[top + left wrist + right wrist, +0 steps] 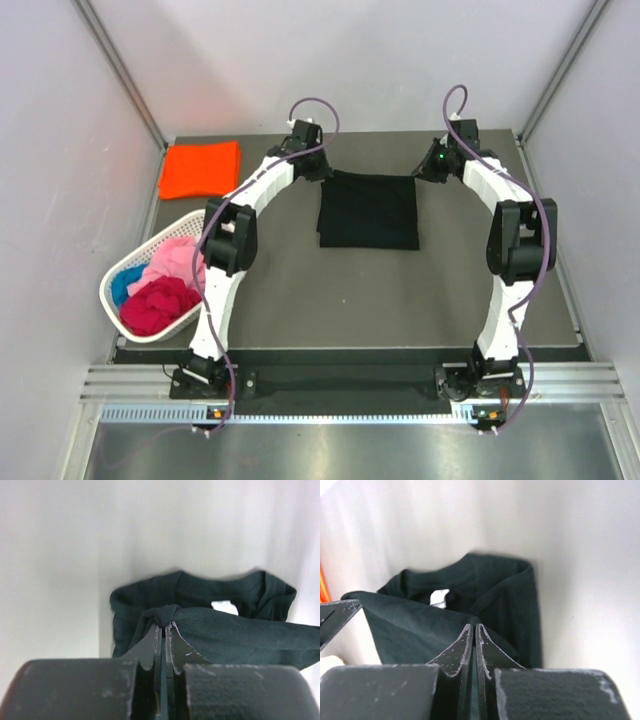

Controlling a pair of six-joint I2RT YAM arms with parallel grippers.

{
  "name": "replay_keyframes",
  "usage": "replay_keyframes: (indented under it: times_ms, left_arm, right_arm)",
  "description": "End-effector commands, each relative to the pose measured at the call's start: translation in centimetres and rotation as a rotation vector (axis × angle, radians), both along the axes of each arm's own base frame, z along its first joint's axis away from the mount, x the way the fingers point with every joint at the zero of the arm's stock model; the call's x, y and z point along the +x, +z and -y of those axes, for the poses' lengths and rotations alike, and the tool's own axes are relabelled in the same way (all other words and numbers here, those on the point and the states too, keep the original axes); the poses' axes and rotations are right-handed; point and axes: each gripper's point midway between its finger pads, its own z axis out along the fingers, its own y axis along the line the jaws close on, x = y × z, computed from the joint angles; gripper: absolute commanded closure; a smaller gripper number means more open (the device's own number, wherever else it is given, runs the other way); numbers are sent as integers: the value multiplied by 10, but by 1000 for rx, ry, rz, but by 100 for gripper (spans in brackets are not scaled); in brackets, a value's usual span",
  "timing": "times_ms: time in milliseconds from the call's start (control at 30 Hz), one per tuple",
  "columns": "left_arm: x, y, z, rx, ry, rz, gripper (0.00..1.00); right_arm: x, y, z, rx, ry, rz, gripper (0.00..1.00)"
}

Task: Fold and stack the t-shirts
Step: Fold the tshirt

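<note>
A black t-shirt (368, 210) lies spread at the middle of the table, its far edge lifted between the two arms. My left gripper (322, 170) is shut on a bunched far-left corner of it (165, 622). At the far-right corner, my right gripper (425, 172) is shut on the cloth's edge (473, 627). The shirt's white neck label (223, 606) shows under the raised layer in both wrist views. An orange t-shirt (200, 168) lies folded flat at the table's far left.
A white lattice basket (148, 243) at the left edge holds a pink t-shirt (175, 260), a magenta one (158, 303) and a blue one (125, 283). Pale walls close in the table at the back and both sides.
</note>
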Motion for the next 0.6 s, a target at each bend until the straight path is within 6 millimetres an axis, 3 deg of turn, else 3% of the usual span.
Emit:
replay_keyframes:
  times_ms: [0,200,333,367,400,467,533,567]
  left_arm:
    - [38,42,14,-79,-21,186,100]
    - [53,23,13,-102,4,198,100]
    - [63,25,6,-92,27,229,90]
    - [65,28,2,-76,34,239,89]
    - [66,31,-4,-65,43,241,85]
    - [64,54,-13,-38,42,267,77]
    - [52,45,-36,79,75,230,67]
    - [43,61,-42,92,77,238,60]
  right_arm:
    - [28,20,16,-6,-16,91,100]
    - [48,6,24,6,-20,81,100]
    - [62,7,28,6,-24,108,95]
    - [65,8,29,6,-20,114,91]
    - [65,1,26,17,2,95,78]
    - [71,15,26,8,39,119,65]
    - [55,17,27,-21,74,77,57]
    - [47,18,30,-31,80,62,54]
